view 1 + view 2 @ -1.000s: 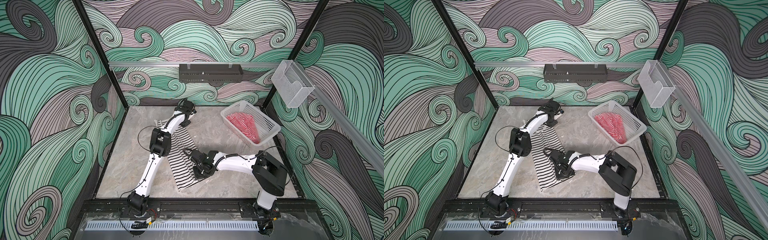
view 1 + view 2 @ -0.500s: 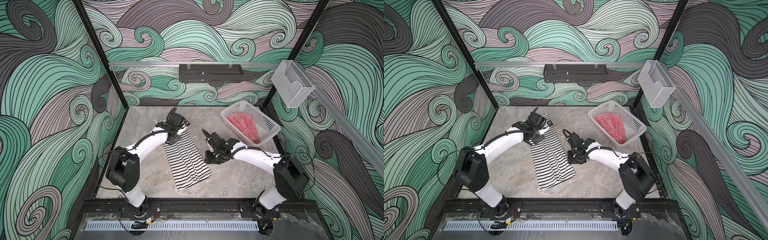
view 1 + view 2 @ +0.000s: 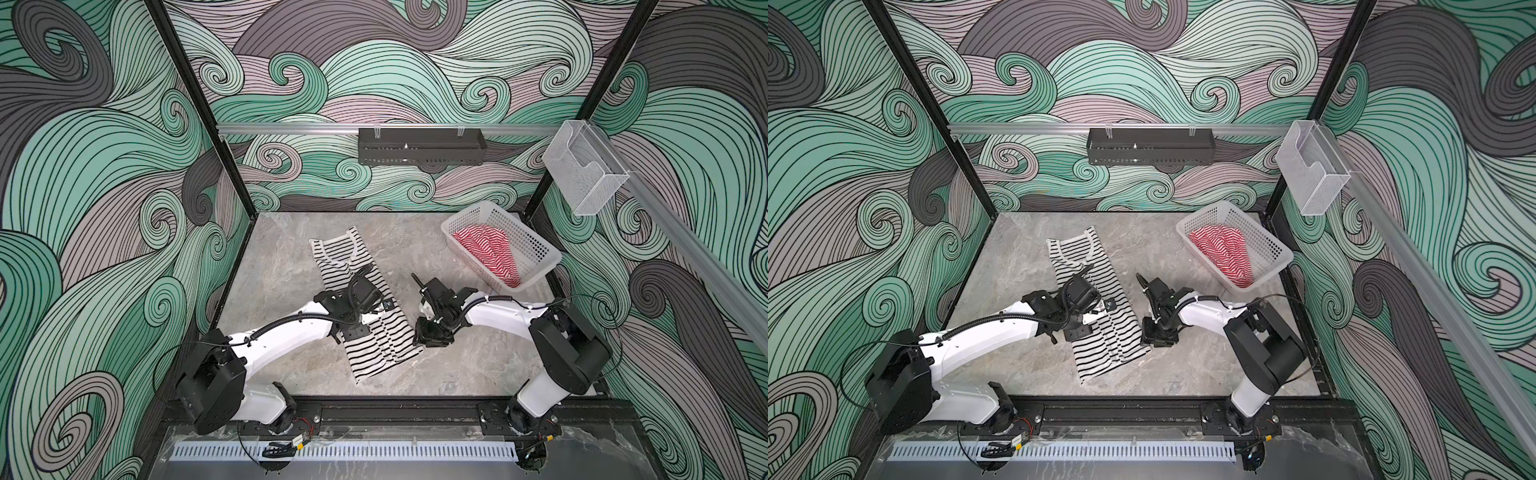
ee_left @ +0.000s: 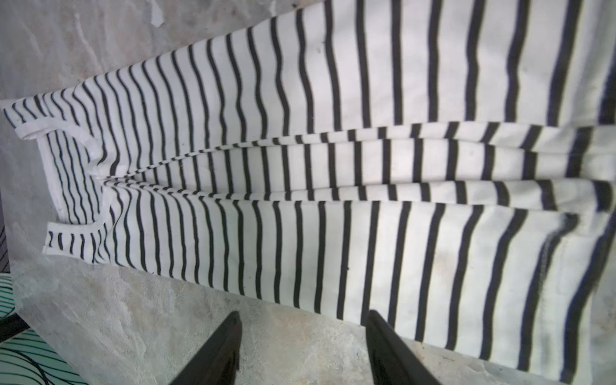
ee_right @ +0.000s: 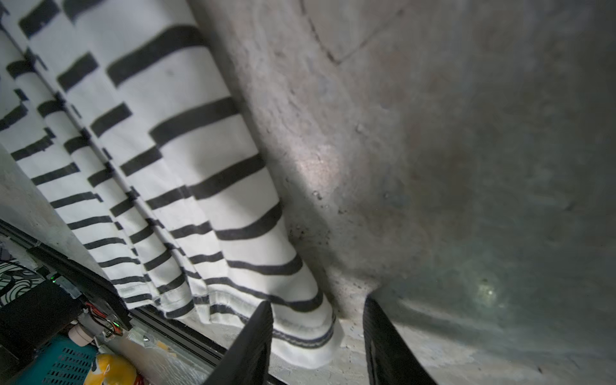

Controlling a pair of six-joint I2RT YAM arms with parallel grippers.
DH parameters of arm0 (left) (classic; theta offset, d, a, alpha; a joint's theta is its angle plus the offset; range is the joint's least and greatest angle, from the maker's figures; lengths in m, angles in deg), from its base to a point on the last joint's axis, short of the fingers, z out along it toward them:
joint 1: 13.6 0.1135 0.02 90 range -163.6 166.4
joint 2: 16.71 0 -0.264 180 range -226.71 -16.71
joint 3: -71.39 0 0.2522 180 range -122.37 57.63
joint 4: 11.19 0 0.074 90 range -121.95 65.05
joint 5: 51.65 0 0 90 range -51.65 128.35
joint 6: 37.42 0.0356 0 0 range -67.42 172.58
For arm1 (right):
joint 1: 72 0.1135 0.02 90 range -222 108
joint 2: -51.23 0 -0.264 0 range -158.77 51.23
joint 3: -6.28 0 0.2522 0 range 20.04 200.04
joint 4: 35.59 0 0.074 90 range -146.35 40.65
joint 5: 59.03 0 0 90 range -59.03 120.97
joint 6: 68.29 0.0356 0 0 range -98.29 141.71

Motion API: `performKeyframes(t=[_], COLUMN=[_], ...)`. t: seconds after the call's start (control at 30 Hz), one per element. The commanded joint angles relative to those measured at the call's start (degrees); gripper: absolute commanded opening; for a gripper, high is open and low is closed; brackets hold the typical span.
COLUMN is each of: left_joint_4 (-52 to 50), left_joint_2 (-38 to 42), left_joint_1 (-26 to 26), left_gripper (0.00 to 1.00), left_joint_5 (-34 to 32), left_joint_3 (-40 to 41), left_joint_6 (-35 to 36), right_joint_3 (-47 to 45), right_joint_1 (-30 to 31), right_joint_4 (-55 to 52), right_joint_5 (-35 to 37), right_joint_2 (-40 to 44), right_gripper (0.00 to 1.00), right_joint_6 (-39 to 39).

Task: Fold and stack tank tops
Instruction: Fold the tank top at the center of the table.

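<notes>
Tank tops counted: two, one black-and-white top (image 3: pixel 376 349) and one red-and-white top (image 3: pixel 486 253). Baskets: one white basket (image 3: pixel 530 245). Robot arms: two, a left arm (image 3: pixel 282 336) and a right arm (image 3: pixel 503 318); wall fittings: one black tray (image 3: pixel 419 145) and one mesh holder (image 3: pixel 582 174).

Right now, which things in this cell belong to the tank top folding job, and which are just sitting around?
Part of the job:
- black-and-white striped tank top, sides folded in
- red-and-white striped tank top, crumpled
- white perforated basket holding the red one

Just lying about:
- black wall rack
- white mesh holder
</notes>
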Motion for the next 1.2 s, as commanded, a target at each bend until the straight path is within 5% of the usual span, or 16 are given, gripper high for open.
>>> performKeyframes(t=[0.0, 0.17, 0.37, 0.47, 1.17], left_joint_4=[-0.9, -0.2, -0.7, -1.8, -3.8], left_joint_2=[-1.5, -4.3, -4.6, -4.6, -7.8], left_joint_1=[-3.4, -5.9, -6.5, -6.7, -16.9], left_gripper=[0.63, 0.63, 0.63, 0.63, 0.64], left_joint_5=[-1.6, -1.2, -0.1, 2.3, 13.4], left_joint_3=[0.5, -0.6, -0.9, -1.0, 0.4], left_joint_6=[1.1, 0.8, 1.0, 0.7, -1.3], right_joint_3=[-2.5, -3.1, -2.8, -2.2, 0.3], right_joint_1=[2.2, 4.5, 4.6, 4.6, -2.6], right_joint_4=[1.4, 4.9, 3.4, 3.8, 2.5], right_joint_5=[-1.0, -1.6, 0.7, 0.1, 0.3], right_joint_2=[-0.3, -2.3, -0.4, 0.9, 0.0], right_gripper=[0.45, 0.4, 0.07, 0.0, 0.0], right_joint_6=[2.0, 4.1, 3.7, 3.6, 2.4])
